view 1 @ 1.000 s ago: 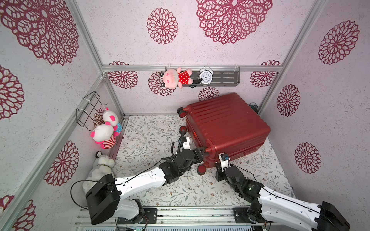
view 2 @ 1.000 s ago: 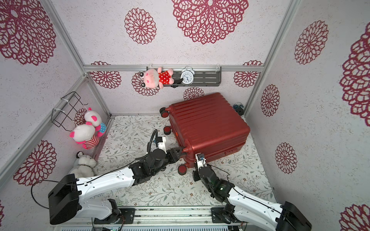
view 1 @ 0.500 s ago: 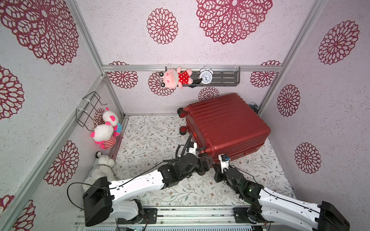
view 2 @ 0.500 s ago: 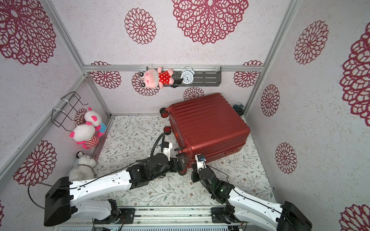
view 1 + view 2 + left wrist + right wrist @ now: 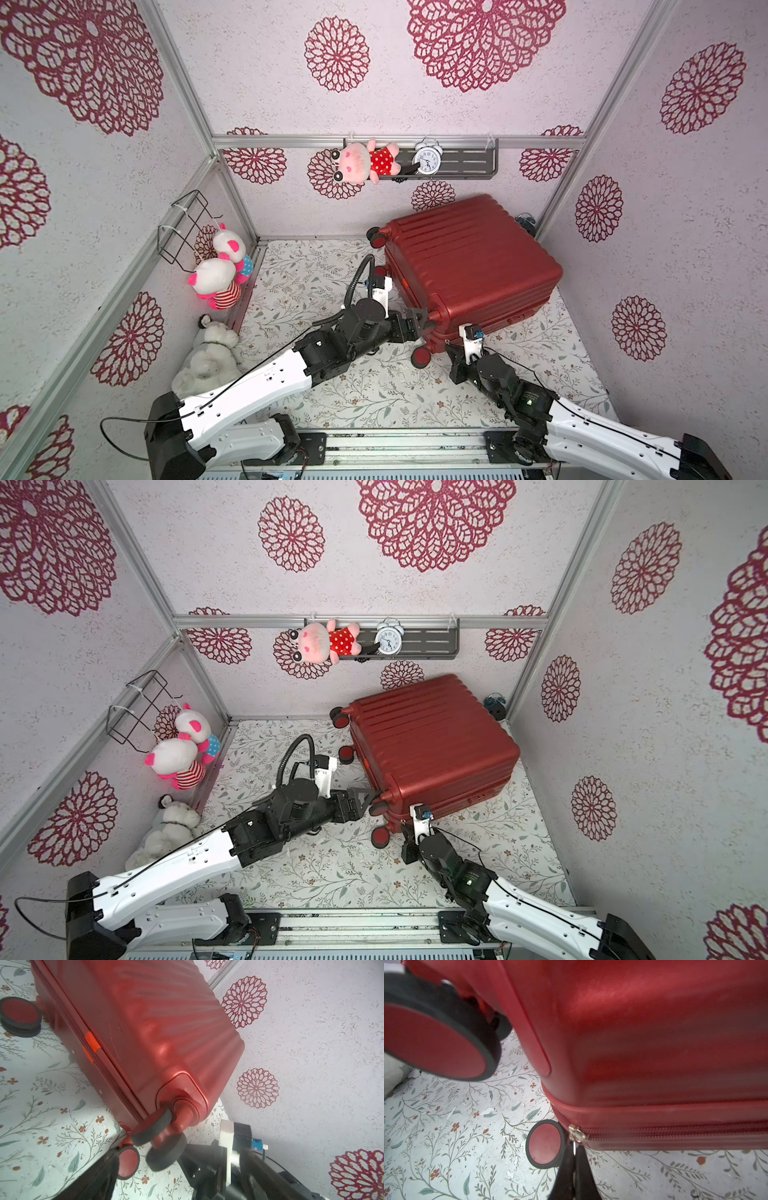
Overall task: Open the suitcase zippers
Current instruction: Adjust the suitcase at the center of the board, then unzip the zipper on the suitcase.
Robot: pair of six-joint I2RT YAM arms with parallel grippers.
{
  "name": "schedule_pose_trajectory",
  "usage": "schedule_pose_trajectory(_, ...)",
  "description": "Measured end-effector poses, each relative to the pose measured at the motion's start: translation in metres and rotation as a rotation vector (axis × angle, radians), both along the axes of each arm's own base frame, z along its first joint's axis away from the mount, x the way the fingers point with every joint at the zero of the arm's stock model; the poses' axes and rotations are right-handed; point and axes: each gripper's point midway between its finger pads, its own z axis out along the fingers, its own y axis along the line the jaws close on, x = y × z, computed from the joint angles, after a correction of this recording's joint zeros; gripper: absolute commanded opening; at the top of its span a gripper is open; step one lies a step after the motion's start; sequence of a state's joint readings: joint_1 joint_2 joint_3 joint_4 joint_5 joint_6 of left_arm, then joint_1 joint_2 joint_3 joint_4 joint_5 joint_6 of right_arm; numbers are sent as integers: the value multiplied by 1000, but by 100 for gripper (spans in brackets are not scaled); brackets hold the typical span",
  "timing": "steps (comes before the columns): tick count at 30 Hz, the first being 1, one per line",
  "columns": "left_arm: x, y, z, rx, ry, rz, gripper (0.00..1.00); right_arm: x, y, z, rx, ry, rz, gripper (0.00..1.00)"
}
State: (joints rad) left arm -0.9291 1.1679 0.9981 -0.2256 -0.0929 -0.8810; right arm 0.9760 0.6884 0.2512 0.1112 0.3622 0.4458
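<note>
Plainly, in both top views the suitcase (image 5: 469, 266) lies flat on its broad side on the floral surface (image 5: 316, 282), toward the far right corner, ribbed shell up and both halves closed. The left claw (image 5: 417, 322) reaches in at the near wheeled corner. The right claw (image 5: 455, 357) sits low against the near edge just beside that corner, its tips too small to read from here.

From the left wrist, the left claw's fingers (image 5: 99, 1176) stand spread wide and hold nothing, with a corner wheel (image 5: 153, 1128) ahead between them. The zipper track (image 5: 113, 1082) runs as a dark band along the seam between the shell halves.

From the right wrist, the right claw (image 5: 574, 1154) is pressed together, pinching the thin zipper pull (image 5: 574, 1148) that hangs from the silver slider (image 5: 577, 1133) at the rounded corner. The teeth behind the slider (image 5: 675, 1129) along the near side look parted, so the run round the corner seems left to do.

The shell looks stiff, glossy and slippery, a poor place to grip. The case will probably skate across the surface when the pull is tugged. The small metal tab is the right hold, though it could slip out if dragged off the line of the track, especially round the corner. The spread claw seems best used bracing the wheel post.
</note>
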Motion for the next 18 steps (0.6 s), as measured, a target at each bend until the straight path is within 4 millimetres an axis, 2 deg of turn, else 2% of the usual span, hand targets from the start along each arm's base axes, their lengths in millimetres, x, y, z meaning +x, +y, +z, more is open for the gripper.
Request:
schedule_pose_trajectory(4,15,6,6,-1,17,-17,94,-4,-4,2,-1,0,2,0)
schedule_pose_trajectory(8,29,-2,5,8,38,-51,94,-7,-8,2,8,-9,5,0)
schedule_pose_trajectory(15,38,-22,-40,66,139,-119,94,-7,-9,2,1,-14,8,0)
schedule_pose_trajectory(18,39,-28,-51,72,166,-140,93,-6,-7,0,-7,-15,11,0)
